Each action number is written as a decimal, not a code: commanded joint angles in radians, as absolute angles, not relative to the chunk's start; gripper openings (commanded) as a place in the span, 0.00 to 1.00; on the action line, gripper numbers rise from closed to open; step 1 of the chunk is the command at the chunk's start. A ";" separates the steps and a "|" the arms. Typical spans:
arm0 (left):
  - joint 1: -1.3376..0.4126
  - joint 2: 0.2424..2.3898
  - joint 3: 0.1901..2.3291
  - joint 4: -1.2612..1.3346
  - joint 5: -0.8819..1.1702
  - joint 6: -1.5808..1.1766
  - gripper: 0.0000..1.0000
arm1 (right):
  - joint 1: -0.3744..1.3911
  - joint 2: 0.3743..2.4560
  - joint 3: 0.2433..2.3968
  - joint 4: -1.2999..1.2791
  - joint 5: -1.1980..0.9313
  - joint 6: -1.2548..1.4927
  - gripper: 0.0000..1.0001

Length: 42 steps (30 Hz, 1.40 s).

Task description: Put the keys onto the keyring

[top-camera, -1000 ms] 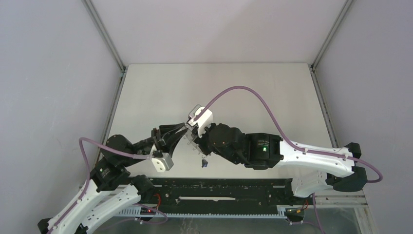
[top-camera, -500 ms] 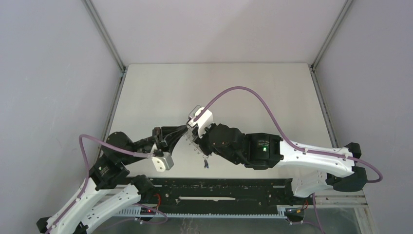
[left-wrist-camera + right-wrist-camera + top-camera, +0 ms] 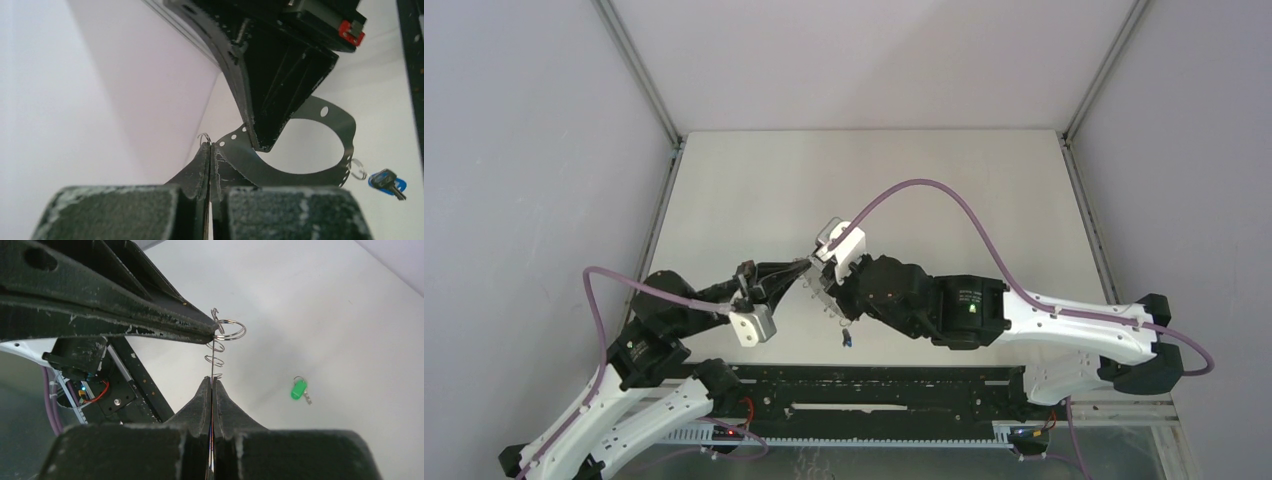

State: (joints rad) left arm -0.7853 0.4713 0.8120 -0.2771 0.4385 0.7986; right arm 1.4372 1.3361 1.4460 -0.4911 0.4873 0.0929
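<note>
The keyring (image 3: 300,169), a grey metal band with holes and small wire loops, is held up between both grippers. My left gripper (image 3: 210,146) is shut on the end of the band. My right gripper (image 3: 212,380) is shut on the band, seen edge-on, and its black fingers (image 3: 272,100) show in the left wrist view. In the top view the left gripper (image 3: 804,272) and right gripper (image 3: 824,290) meet tip to tip. The blue-headed key (image 3: 386,180) hangs from a wire loop on the ring and also shows in the top view (image 3: 848,339). The green-headed key (image 3: 299,389) lies on the table.
The black rail (image 3: 874,390) runs along the table's near edge under the arms. A purple cable (image 3: 924,190) arcs over the right arm. Grey walls close in the left, right and far sides.
Both grippers have shifted slightly and the left one has closed on the keyring. The left wrist moved a little left, the right a little right. The blue key still hangs below.
</note>
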 commanded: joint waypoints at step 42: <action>-0.790 0.470 0.859 -0.271 0.676 0.626 0.00 | 1.255 1.022 1.194 -0.202 -0.183 -0.113 0.67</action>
